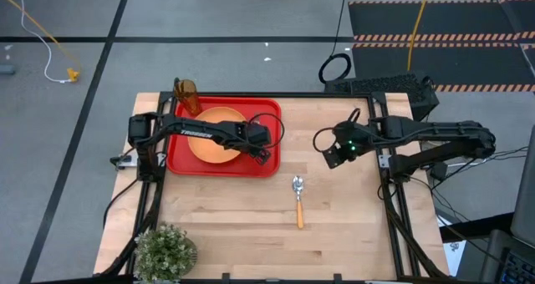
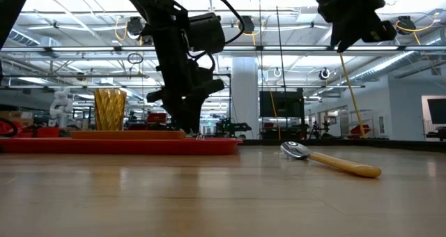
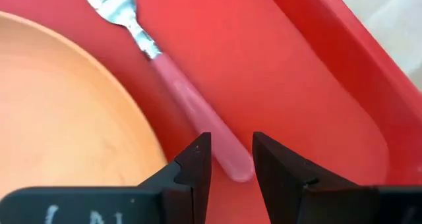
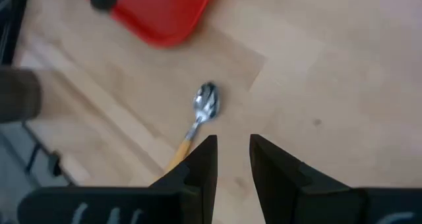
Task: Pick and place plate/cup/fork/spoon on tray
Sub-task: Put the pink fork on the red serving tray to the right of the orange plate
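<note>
— Jaws of the left gripper (image 3: 231, 159): how are they set?
— They are held slightly apart, with the end of the fork's (image 3: 191, 105) pink handle seen between them; whether it is touched cannot be told. The fork is laid flat on the tray (image 1: 266, 163), just beside the plate (image 1: 219, 138).

— And the right gripper (image 4: 232, 151)?
— Its jaws are parted and nothing is held. It is raised above the bare surface (image 1: 351, 225), well apart from the tray.

— Where are the other things placed?
— The plate is set inside the tray, and the cup (image 1: 187, 96) is stood upright at the tray's far left corner. The spoon (image 1: 298, 200) is left on the surface outside the tray, near its right front corner, bowl toward the far side. A potted plant (image 1: 165, 252) is seen at the near left corner.
</note>
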You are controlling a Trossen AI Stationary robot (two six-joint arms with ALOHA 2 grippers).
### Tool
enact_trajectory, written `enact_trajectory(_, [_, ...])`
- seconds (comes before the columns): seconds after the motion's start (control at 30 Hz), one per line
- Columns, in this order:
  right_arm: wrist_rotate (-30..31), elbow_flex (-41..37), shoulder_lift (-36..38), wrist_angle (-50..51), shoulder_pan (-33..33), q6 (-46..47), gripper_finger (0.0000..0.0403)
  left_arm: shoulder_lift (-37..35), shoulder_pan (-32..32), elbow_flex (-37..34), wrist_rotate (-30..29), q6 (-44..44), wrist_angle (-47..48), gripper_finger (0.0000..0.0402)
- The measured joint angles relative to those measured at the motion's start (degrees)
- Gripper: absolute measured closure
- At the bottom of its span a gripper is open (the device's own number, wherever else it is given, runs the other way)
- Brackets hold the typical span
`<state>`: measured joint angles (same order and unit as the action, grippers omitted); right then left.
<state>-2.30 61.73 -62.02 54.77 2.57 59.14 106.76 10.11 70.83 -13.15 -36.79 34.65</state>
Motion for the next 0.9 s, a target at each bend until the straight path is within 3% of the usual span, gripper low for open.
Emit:
enact_trajectory(0.23, [-9.6, -3.6, 0.0, -4.0, 1.5, -3.2, 0.0321, 0.0, 0.9, 0.0, -2.2, -4.2, 0.0, 0.0289])
enact_trajectory(0.57, [-14.4, -3.6, 0.0, -4.5, 4.9, -7.5, 0.0321, 2.2, -0.6, -0.1, -3.9, -5.9, 0.4, 0.0289])
enact_trajectory(0.9, [-14.6, -3.6, 0.0, -5.7, 6.7, -7.9, 0.0321, 2.9, -3.9, -0.1, -5.6, -8.2, 2.1, 0.0289])
